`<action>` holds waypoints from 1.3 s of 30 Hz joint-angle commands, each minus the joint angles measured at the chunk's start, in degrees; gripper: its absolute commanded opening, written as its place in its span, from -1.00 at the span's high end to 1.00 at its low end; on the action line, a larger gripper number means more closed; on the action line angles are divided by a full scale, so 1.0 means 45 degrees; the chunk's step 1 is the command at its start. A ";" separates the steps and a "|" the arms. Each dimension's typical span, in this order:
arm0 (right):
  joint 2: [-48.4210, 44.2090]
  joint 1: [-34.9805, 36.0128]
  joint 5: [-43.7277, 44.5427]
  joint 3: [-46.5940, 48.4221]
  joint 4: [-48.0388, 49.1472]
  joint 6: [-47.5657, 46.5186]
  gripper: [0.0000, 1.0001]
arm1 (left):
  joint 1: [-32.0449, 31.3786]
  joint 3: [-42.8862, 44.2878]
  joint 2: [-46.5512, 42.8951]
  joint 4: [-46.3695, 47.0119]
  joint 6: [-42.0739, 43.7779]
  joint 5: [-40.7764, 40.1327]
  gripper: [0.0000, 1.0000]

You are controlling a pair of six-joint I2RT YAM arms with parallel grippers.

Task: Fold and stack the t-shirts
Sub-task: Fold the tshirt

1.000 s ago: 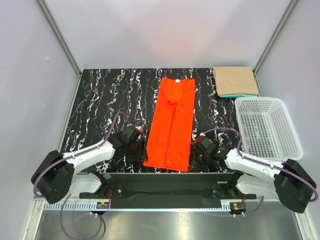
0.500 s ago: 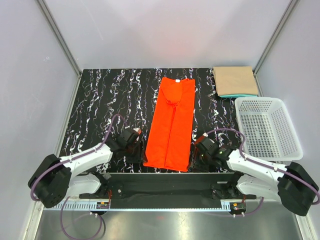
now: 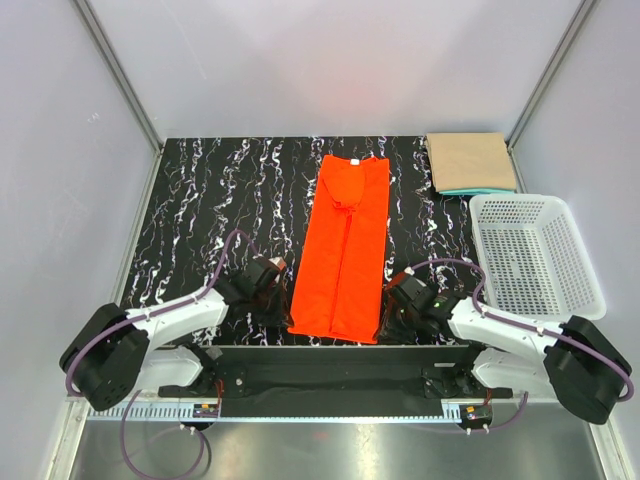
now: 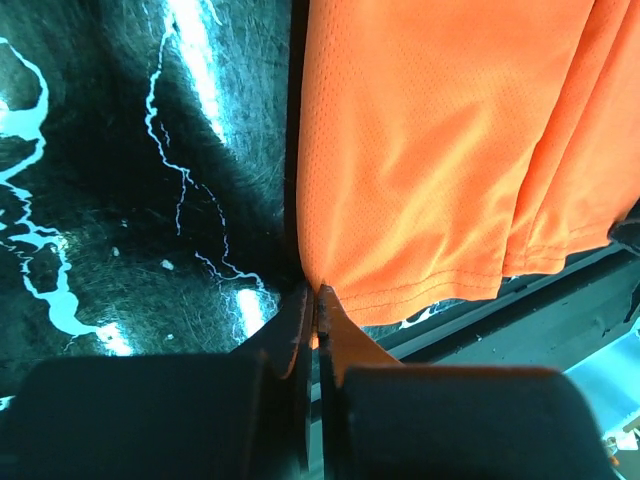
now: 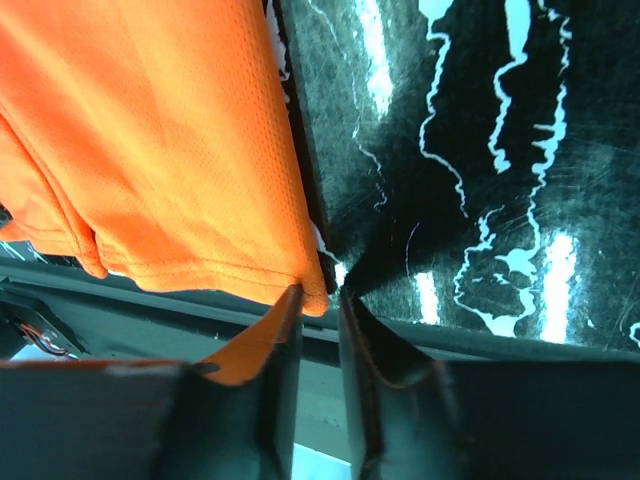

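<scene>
An orange-red t-shirt (image 3: 342,250) lies folded into a long strip down the middle of the black marbled table (image 3: 210,200), neck at the far end. My left gripper (image 3: 283,312) is at its near left hem corner. In the left wrist view the gripper (image 4: 317,292) is shut, with the edge of the orange cloth (image 4: 430,150) pinched between the fingertips. My right gripper (image 3: 384,322) is at the near right corner. In the right wrist view it (image 5: 318,295) stands narrowly open, the hem corner of the shirt (image 5: 150,140) lying in the gap. A folded tan t-shirt (image 3: 470,160) rests on a teal one (image 3: 462,191) at the far right.
A white mesh basket (image 3: 590,280) stands on the right beside the table, near the right arm. The table's near edge and the black base rail (image 3: 330,365) run just below both grippers.
The left gripper has shut on the shirt's near left hem corner. The right gripper's jaws have widened and then narrowed again around the near right corner. Both arms shifted only slightly.
</scene>
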 commanded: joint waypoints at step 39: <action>0.4191 -0.3607 0.1447 0.7934 -0.2942 -0.7152 1.00 | 0.2468 0.9313 0.5549 -0.2495 0.2072 0.1411 1.00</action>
